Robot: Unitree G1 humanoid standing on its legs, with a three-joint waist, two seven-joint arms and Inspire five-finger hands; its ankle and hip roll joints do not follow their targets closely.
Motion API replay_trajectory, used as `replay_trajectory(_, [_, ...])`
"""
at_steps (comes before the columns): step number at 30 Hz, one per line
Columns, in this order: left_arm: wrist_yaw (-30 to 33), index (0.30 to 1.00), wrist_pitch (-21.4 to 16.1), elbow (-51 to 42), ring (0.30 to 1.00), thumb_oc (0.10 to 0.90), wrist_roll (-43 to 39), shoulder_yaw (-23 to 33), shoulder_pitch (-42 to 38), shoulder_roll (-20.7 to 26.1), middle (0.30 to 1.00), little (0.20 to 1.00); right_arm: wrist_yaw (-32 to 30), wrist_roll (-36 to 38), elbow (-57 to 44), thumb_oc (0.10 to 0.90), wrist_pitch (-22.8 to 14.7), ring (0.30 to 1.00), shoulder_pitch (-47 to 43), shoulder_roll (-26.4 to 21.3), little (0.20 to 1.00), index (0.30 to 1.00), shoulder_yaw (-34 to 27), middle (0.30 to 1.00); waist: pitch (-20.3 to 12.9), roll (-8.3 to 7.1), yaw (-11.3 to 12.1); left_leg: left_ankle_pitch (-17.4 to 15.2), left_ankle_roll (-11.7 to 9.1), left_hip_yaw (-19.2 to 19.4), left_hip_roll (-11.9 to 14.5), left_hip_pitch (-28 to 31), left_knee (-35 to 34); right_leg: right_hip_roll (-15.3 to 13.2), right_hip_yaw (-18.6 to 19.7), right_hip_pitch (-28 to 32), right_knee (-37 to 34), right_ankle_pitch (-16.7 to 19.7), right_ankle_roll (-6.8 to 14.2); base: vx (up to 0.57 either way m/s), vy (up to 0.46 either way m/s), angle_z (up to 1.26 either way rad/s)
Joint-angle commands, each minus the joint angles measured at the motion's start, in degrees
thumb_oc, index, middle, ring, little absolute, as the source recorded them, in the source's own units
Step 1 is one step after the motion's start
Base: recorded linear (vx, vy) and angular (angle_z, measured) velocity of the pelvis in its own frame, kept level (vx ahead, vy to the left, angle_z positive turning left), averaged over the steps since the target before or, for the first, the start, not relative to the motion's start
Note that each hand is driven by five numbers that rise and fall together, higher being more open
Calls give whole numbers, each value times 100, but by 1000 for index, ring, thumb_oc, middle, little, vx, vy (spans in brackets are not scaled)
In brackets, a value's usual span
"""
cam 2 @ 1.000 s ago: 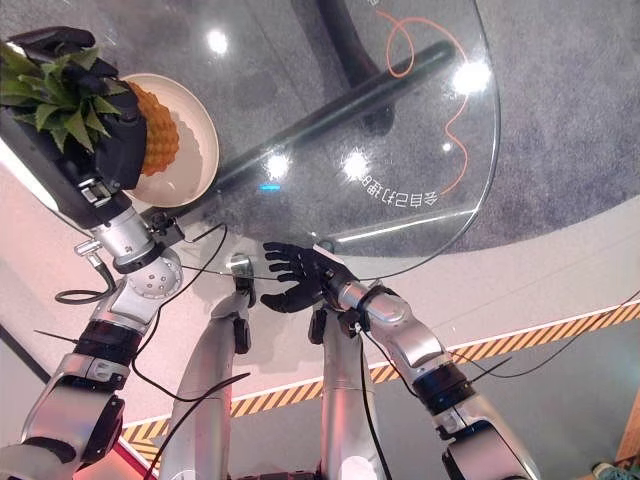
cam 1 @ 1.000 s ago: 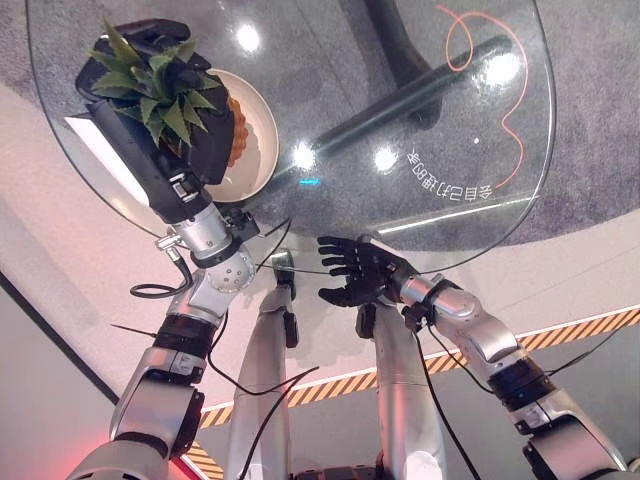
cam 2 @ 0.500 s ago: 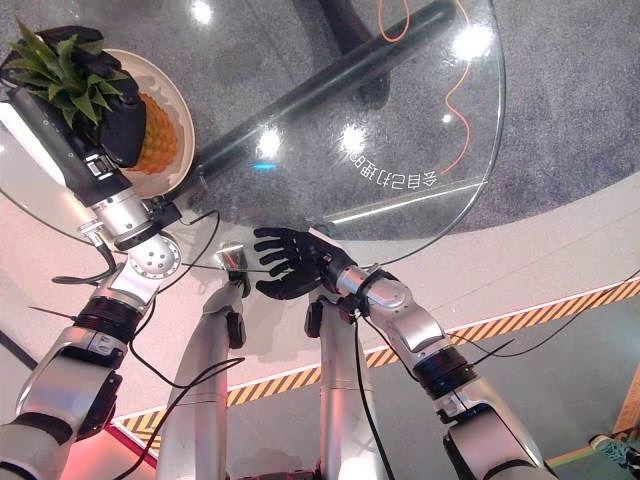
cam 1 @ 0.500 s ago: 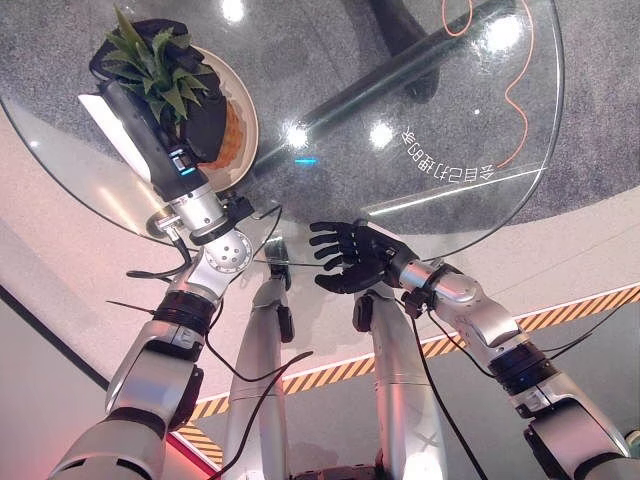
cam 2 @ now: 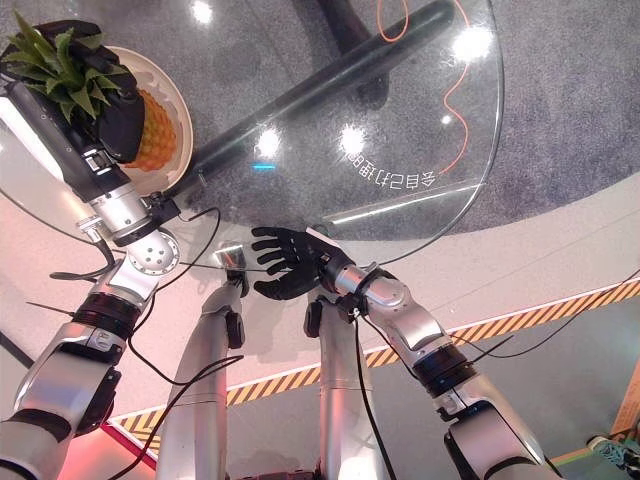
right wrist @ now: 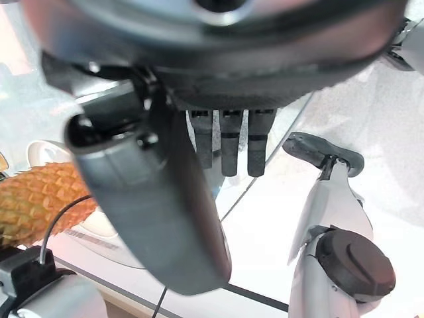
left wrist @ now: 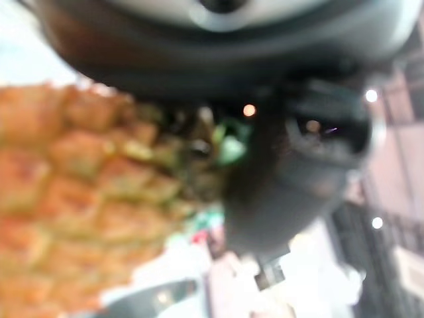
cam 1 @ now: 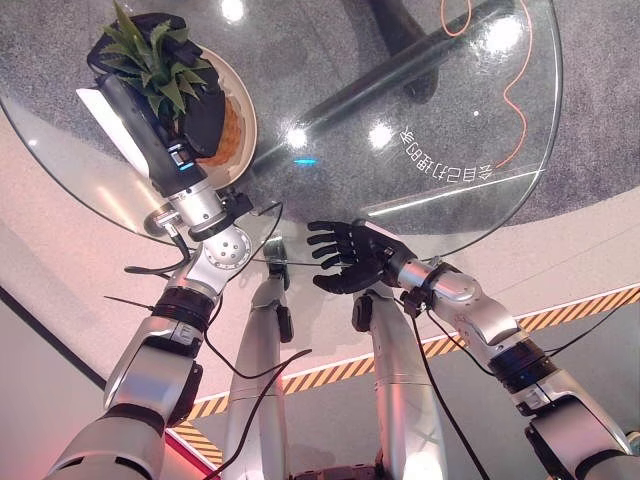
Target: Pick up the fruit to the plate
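A pineapple (cam 2: 160,130) with an orange body and green leaves lies over the cream plate (cam 2: 188,95) at the far left of the round glass table (cam 1: 440,120). My left hand (cam 2: 118,125) is shut on the pineapple near its leafy crown. The left wrist view shows the fruit's scaly skin (left wrist: 73,199) beside my thumb (left wrist: 285,179). I cannot tell whether the fruit touches the plate. My right hand (cam 1: 350,262) hovers open at the table's near edge, fingers (right wrist: 232,142) straight and holding nothing. From there the pineapple (right wrist: 40,202) and plate (right wrist: 99,232) appear off to one side.
The glass top shows a dark table base (cam 1: 400,80) and grey carpet beneath. An orange line (cam 1: 515,110) runs on the glass inside the far right rim. A yellow-black striped tape line (cam 1: 580,310) crosses the floor near me.
The camera has shifted. My left hand has lowered the pineapple toward the plate in the first half second, then held still. The right hand stays open in the same place.
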Motion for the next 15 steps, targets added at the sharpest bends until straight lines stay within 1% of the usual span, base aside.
replay_trajectory(1, [323,900,-482,-330,900,800,91,141,-267,103,900,900,82,152,-373,800,-106,900,80,99,900,900,154,900,-126,135,80,249,-123,24,-570,210,-445,418,-142,232,20,322,263,0,0,0])
replay_trajectory(5, [237,900,-431,-338,900,800,36,144,-264,91,900,900,116,121,-375,800,-96,900,82,119,900,900,126,900,-126,147,87,235,-113,27,-559,248,-445,404,-143,253,59,309,269,0,0,0])
replay_trajectory(15, [55,900,-481,-301,900,800,-240,188,-147,87,900,900,153,77,-342,800,-156,900,113,193,900,900,123,900,-126,160,123,228,-112,27,-551,350,-476,380,-181,358,51,285,272,-3,-11,0])
